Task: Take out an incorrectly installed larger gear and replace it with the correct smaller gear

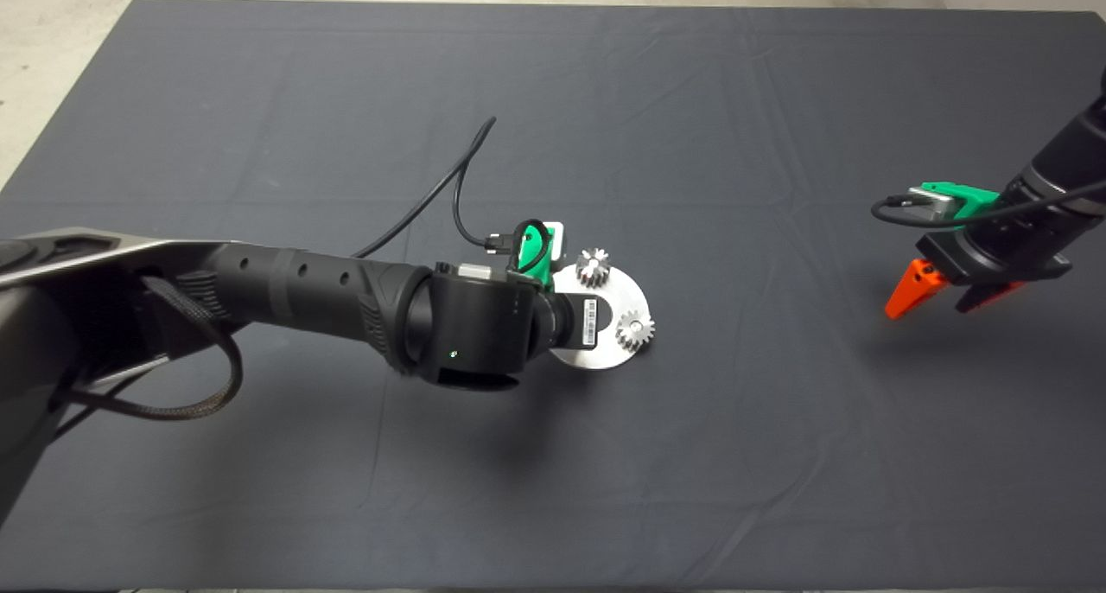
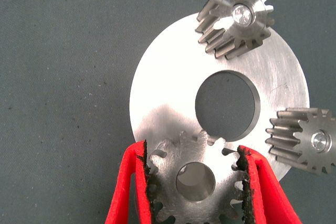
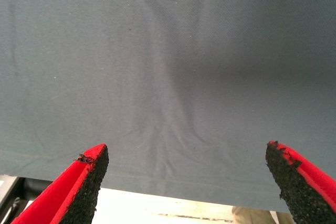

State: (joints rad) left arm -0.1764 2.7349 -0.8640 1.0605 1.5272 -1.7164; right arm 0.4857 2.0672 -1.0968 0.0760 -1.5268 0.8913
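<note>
Red fingers of the left hand [image 2: 195, 195] squeeze a silver metal gear with a round middle hole [image 2: 194, 182], over the edge of a round shiny metal plate [image 2: 168, 93]. Left arm reaches in low across the dark desk mat [image 1: 346, 489]. Right hand [image 1: 946, 292] hangs wide open, holding nothing.

Left arm is reaching in across the mat, wrist angled down, and the left gripper [image 2: 195, 182] is clamping both pads on a gear. Right gripper [image 1: 937, 292] is just hanging out near the right edge, fingers [image 3: 86, 187] spread wide.
</note>
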